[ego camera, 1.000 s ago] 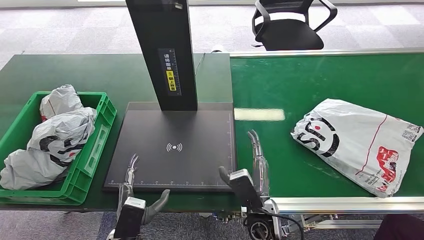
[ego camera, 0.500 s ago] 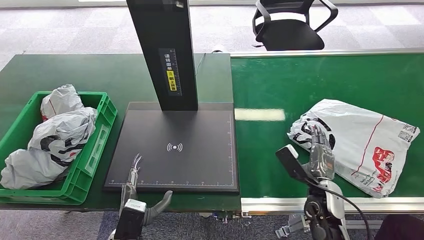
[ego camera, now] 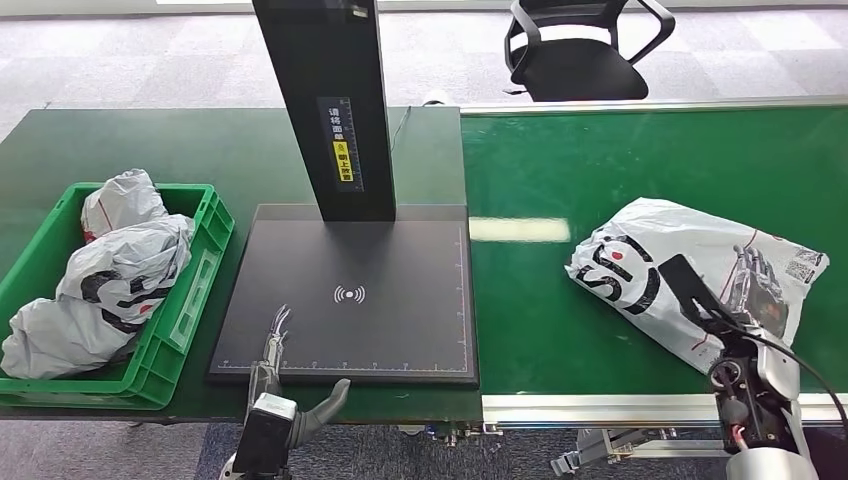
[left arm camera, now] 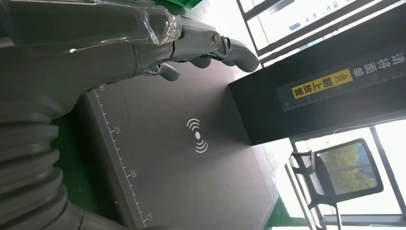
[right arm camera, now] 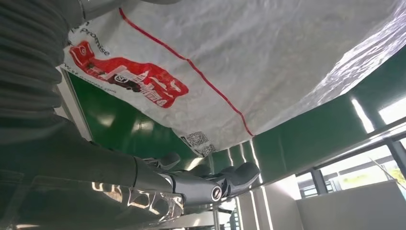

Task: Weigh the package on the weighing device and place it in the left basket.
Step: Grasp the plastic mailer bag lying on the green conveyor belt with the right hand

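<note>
The package is a white plastic mailer with black and red print, lying flat on the green conveyor belt at the right. My right hand hovers over the package's near right part, fingers spread, holding nothing. In the right wrist view its fingers stretch out beside the package without closing on it. My left hand is open at the front edge of the black weighing platform, whose surface is bare. The left wrist view has the fingers above the platform.
A green basket at the left holds several grey and white bags. The scale's black post rises behind the platform. An office chair stands beyond the belt. The conveyor's metal rail runs along the near edge.
My right hand has swung from the platform's right edge out over the package's right part. The package has shifted a little to the left on the belt. The left hand has barely moved.
</note>
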Action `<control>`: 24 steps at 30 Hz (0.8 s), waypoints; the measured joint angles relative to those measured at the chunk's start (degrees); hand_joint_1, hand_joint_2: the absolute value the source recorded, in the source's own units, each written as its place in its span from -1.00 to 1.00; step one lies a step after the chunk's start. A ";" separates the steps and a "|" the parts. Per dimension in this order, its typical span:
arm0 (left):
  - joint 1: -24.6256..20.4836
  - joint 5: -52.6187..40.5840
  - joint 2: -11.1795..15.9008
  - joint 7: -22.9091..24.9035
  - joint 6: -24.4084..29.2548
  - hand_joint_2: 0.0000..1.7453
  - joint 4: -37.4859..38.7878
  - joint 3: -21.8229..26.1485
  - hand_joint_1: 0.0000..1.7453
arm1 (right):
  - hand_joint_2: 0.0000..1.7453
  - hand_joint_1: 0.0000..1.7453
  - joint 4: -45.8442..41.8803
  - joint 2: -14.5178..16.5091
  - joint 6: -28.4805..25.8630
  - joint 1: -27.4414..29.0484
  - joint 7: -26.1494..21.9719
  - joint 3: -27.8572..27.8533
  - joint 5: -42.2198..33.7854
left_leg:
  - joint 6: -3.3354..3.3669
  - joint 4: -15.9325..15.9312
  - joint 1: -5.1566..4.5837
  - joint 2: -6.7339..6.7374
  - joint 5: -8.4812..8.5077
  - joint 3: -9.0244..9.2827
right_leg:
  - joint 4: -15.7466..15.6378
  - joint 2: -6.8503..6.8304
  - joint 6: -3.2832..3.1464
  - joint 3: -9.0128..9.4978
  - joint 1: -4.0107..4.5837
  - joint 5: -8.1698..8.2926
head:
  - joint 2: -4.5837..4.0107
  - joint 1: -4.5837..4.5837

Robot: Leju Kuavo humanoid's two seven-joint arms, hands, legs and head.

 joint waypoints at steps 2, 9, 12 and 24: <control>-0.02 0.27 0.02 -0.27 0.21 1.00 0.33 -0.02 -1.00 | 1.00 -1.00 3.16 -1.23 2.25 -2.59 -0.65 -0.74 -0.25 | 0.00 0.00 0.00 0.00 0.00 0.00 | 0.00 0.00 0.00 -0.01 0.00 0.00 | 0.00 -0.01; -0.26 1.12 0.23 -0.54 0.86 1.00 1.43 -0.42 -1.00 | 1.00 -1.00 10.73 -3.50 12.05 -7.03 -3.40 -1.10 -0.56 | 0.00 0.00 0.01 -0.07 0.00 -0.01 | 0.00 -0.02 0.01 -0.04 0.01 -0.01 | 0.00 -0.01; -0.72 1.49 0.35 -0.62 0.68 1.00 2.08 -0.57 -1.00 | 1.00 -1.00 11.85 -4.07 17.39 -6.08 -7.30 -1.07 -2.35 | 0.00 0.00 0.01 -0.08 0.00 -0.04 | 0.00 -0.03 0.01 -0.05 0.01 -0.01 | 0.00 -0.01; -2.79 2.65 0.78 -2.22 -0.28 1.00 5.43 -0.96 -1.00 | 1.00 -1.00 13.38 -6.91 33.03 -3.07 -15.97 0.76 -6.83 | 0.01 0.00 0.00 -0.10 0.00 -0.05 | 0.00 -0.05 0.01 -0.04 0.01 -0.01 | 0.00 0.00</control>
